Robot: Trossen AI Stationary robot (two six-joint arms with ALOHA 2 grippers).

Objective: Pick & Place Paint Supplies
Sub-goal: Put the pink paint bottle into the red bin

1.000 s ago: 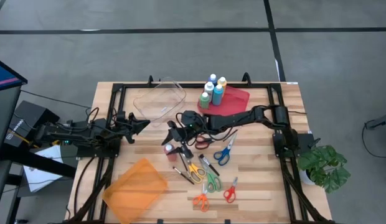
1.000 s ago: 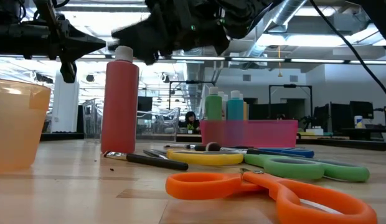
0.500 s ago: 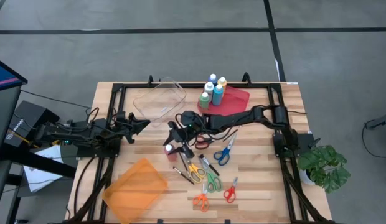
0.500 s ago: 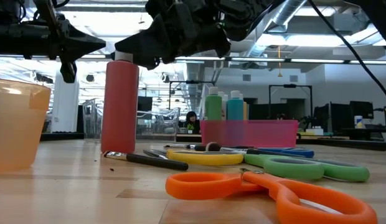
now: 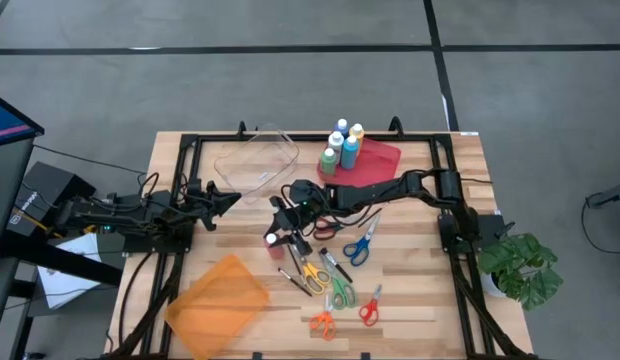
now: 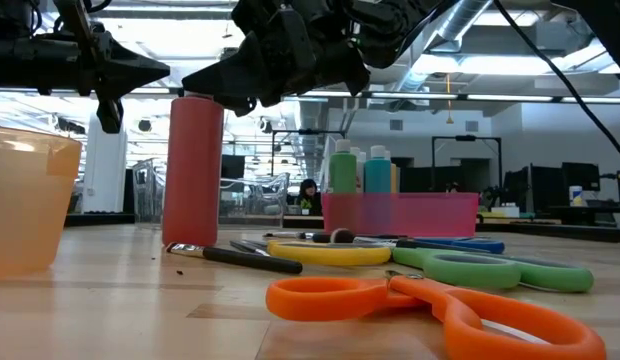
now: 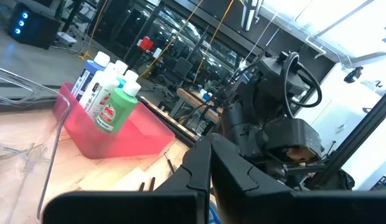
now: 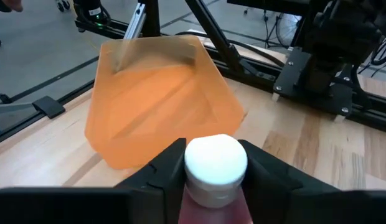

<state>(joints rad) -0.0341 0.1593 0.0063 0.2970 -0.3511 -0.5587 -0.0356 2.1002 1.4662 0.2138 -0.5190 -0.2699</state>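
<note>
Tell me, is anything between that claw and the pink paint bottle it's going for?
Nothing visible. The right gripper already has a finger on each side of the pink bottle's white cap, with no object between them.

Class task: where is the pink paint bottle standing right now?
The pink paint bottle stands mid-table between the right gripper fingers, beside the scissors and above the orange bin.

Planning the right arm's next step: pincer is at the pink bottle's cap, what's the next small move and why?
Probably finish closing, then lift straight up. The right pincer brackets the white cap of the pink bottle, fingers beside it, and the bottle stands upright on the table. Scissors and a brush lie close, so a sideways drag risks snagging them.
</note>
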